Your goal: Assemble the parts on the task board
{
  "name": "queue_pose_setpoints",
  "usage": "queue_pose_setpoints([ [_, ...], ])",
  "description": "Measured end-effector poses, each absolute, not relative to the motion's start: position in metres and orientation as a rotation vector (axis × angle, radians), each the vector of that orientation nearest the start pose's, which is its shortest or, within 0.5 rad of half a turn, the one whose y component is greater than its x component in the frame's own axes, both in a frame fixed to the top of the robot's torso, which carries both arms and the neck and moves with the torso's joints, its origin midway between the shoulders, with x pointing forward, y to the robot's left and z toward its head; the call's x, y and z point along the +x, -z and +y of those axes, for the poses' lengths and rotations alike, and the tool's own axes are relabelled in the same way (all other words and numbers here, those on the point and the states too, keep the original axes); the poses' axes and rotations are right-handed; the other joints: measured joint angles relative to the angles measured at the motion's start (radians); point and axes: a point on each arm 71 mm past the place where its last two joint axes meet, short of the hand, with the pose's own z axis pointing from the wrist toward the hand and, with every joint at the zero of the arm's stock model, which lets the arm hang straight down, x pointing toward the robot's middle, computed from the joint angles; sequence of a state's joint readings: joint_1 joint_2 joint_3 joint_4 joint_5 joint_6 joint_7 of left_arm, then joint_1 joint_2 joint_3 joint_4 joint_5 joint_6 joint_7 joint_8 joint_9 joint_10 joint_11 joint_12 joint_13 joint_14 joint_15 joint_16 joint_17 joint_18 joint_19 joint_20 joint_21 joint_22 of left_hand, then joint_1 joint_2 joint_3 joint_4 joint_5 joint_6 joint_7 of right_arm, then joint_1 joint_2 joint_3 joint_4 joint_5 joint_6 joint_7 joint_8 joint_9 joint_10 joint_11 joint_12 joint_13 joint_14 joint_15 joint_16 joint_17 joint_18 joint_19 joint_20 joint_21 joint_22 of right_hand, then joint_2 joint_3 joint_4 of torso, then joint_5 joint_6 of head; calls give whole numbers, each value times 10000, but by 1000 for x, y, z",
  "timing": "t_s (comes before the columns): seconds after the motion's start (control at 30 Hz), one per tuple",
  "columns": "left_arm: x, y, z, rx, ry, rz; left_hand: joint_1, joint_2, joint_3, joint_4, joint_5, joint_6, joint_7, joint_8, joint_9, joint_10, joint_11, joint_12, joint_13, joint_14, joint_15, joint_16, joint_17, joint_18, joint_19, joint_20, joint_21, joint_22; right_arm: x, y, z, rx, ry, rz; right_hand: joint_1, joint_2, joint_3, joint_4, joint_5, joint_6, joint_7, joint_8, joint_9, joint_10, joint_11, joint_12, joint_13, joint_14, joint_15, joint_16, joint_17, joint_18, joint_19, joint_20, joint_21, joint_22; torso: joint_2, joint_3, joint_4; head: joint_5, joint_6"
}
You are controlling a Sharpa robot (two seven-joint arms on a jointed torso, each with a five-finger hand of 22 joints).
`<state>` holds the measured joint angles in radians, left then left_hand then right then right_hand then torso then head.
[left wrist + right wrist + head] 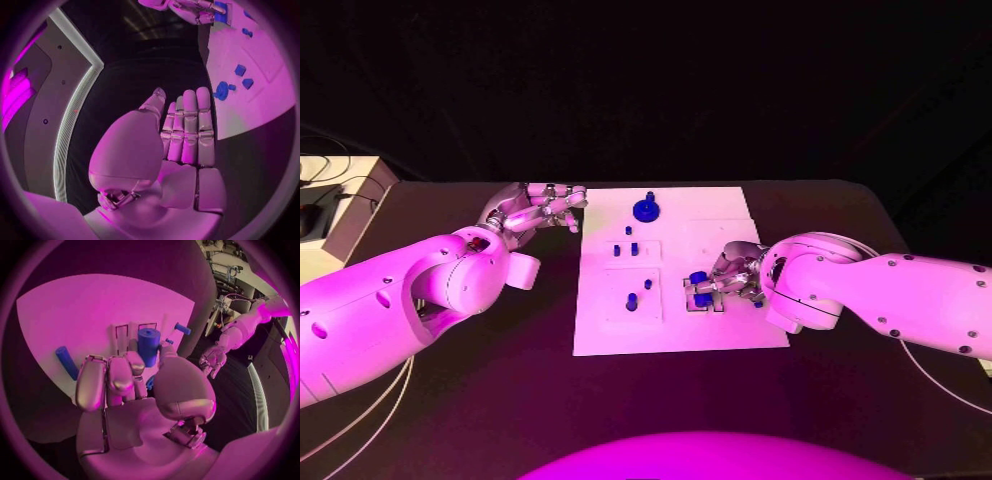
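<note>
The black table (473, 400) carries the white task board (678, 330) at its middle; the board lies flat, its long side running away from the robot; dark background beyond the far table edge. At the table's far left corner sits a pale box-like object (343, 180) with cables; detail too small to tell.

Blue parts on the board: a round part with an upright stem (648, 209) near the far edge; several small pieces (630, 249) stand in the board's left column; more small pieces (636, 300) sit lower in the same column.

The right hand (718, 282) rests over the board's right side, near its middle; its fingers are curled around a blue cylinder (148, 346), which stands upright between thumb and fingers in the right wrist view; another blue rod (66, 362) lies flat on the board beside the hand.

The left hand (534, 210) hovers off the board, just beside its far left corner, above the table; fingers straight and side by side, holding nothing (187, 130).
</note>
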<state>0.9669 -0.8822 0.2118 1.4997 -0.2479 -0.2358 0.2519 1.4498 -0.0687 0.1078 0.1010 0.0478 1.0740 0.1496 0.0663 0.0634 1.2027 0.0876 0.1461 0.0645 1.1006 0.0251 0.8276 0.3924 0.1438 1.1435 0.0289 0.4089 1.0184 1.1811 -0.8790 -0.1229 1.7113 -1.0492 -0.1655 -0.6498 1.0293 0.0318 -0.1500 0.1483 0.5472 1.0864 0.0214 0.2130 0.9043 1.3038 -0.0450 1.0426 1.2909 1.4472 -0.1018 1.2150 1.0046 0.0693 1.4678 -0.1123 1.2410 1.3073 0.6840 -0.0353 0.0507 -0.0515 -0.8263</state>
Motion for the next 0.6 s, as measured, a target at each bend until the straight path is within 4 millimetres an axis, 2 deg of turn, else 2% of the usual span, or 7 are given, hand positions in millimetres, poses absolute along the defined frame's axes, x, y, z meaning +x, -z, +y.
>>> queue_pose_setpoints([
  [0.23, 482, 206, 237, -10789, 14749, 15096, 0, 0, 0, 0, 0, 0, 0, 0, 0, 0, 0, 0, 0, 0, 0, 0, 0, 0, 0, 0, 0, -1, 428, 242, -194, 3530, -3938, 22452, 25, 25, -75, -76, -728, 0, 0, 38, -17, 7, 8, -12, -17, 0, 0, 0, -10, -1, 0, 0, 0, 8, 1, 0, 0, 4, -15],
  [0.6, 481, 206, 238, -10793, 14736, 15099, 0, 0, -13, 68, 0, 0, 0, 0, 0, 0, 0, 0, 0, 0, 0, 0, 0, -1, -1, -1, 0, 7, 429, 242, -193, 3374, -3912, 22428, 25, 24, -11, -151, -1025, -1, 2, 74, -52, 13, 15, -12, -36, 0, 0, -39, -20, -1, 0, 0, -41, 7, 4, -5, 4, 22, -58],
])
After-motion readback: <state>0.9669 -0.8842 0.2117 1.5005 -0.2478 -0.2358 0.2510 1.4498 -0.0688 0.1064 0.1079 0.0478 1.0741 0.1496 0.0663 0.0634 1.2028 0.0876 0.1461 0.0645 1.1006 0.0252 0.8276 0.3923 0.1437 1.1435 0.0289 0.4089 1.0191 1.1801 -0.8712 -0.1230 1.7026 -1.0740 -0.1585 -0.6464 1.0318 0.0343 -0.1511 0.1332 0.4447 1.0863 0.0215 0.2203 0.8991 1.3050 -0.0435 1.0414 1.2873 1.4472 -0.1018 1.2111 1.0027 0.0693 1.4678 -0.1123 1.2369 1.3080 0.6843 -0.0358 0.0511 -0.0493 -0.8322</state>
